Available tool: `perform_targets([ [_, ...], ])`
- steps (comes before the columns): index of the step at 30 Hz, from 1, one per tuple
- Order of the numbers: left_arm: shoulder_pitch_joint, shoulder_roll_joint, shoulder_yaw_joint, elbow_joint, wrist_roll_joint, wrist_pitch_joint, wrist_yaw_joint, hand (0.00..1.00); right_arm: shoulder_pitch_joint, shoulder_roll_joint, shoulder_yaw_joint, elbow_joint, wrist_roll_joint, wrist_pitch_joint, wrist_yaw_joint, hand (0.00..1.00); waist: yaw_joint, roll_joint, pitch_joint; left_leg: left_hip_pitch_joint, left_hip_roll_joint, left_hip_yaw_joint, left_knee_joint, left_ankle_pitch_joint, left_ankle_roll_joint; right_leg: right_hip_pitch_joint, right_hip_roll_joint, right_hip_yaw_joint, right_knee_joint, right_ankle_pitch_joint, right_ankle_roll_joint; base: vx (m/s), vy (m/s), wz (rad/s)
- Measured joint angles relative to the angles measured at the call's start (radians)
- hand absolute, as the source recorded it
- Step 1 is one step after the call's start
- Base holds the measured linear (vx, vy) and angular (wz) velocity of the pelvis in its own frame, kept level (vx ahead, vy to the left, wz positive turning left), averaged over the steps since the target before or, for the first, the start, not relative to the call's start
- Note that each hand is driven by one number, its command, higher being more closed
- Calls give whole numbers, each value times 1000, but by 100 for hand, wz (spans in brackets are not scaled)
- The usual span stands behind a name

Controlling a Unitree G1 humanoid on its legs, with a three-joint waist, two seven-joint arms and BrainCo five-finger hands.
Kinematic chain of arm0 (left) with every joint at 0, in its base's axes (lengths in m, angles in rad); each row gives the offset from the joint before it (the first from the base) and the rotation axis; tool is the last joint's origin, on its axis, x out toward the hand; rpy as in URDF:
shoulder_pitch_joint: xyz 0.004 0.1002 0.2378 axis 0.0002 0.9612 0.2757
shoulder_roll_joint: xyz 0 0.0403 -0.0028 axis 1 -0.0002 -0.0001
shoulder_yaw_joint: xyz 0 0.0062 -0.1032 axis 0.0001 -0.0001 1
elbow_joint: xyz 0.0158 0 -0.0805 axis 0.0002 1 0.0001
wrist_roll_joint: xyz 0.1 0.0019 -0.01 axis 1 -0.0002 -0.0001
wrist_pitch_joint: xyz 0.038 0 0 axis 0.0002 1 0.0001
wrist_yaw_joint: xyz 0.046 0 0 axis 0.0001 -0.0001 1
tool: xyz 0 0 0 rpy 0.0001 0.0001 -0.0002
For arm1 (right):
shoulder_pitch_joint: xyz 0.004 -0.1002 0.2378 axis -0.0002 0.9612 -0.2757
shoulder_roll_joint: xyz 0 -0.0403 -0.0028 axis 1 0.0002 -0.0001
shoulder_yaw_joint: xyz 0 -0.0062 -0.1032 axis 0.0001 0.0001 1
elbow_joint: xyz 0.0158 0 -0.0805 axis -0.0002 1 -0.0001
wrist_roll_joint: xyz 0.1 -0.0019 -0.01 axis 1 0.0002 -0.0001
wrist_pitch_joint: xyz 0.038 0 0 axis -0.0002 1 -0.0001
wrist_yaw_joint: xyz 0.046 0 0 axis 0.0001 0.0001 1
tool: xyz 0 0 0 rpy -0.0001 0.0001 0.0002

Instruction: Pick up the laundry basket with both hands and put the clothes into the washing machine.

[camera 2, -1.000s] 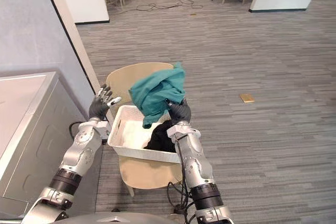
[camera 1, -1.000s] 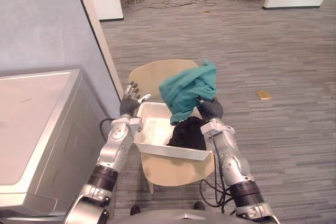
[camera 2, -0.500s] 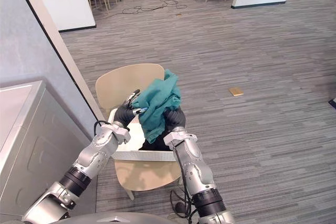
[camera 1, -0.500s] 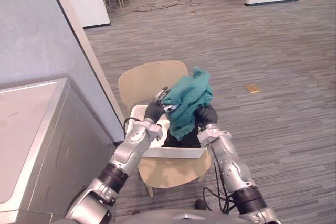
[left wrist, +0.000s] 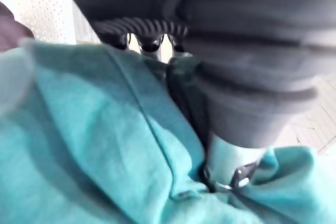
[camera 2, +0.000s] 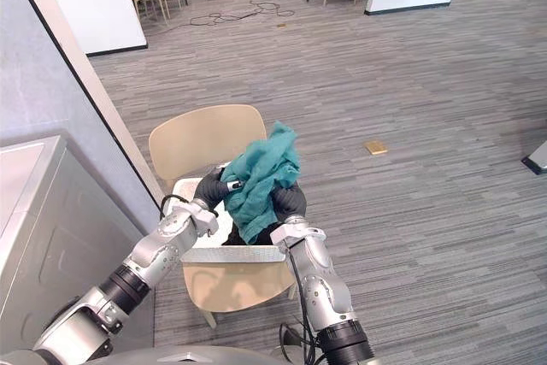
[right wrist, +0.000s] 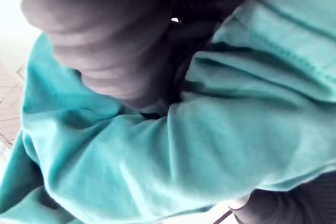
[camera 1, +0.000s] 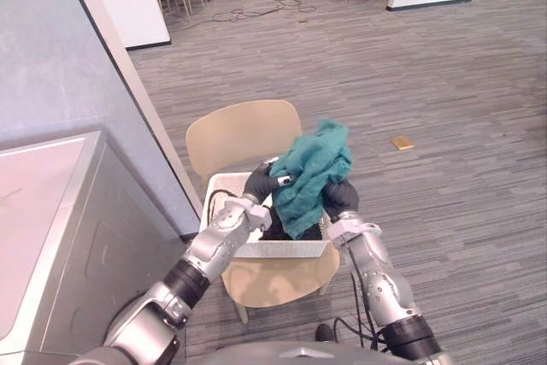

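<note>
Above basket [camera 1: 282, 250], teal garment [camera 1: 316, 173], right hand [camera 1: 340, 197] clenching it, left hand [camera 1: 259, 184] seemingly pinching it

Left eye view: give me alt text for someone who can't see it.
The robot's left hand and right hand hold a bunched teal cloth garment over a white plastic laundry basket, which sits on a beige wooden chair. A grey metal washing machine stands to the robot's left.
</note>
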Motion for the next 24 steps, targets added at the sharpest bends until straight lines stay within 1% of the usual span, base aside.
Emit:
perform_targets([
  [2,-1,5,0,2,-17,0,13,100,0,0,6,0,0,0,0,100,0,-6,-4,-1,0,-1,0,0,0,0,0,-1,0,0,0,0,0,0],
  [6,-1,11,-6,7,-40,-2,15,100,1,0,9,0,0,0,-1,100,1,-18,-11,-3,-2,-3,1,0,0,0,-2,-2,0,0,0,0,0,0],
  [14,-4,11,-20,25,-87,-9,17,100,2,-2,12,0,0,1,-5,100,3,-20,-10,-7,-3,-7,5,0,1,-1,-2,-6,0,0,0,0,0,0],
  [15,-4,11,-23,29,-99,-9,17,100,2,-4,12,0,0,1,-6,0,3,-21,-10,-8,-3,-9,5,0,1,-1,-2,-8,0,-1,1,0,0,3],
  [20,-4,8,-30,49,-157,-9,17,100,1,-10,14,0,0,4,-9,0,6,-25,-8,-19,-3,-20,5,3,3,-4,-1,-21,0,-1,1,-2,-1,7],
  [24,-4,-9,-30,94,-243,-11,16,100,1,-27,30,0,5,7,-11,0,11,-33,-9,-32,-2,-21,5,5,4,-18,0,-21,0,3,-4,0,0,0],
])
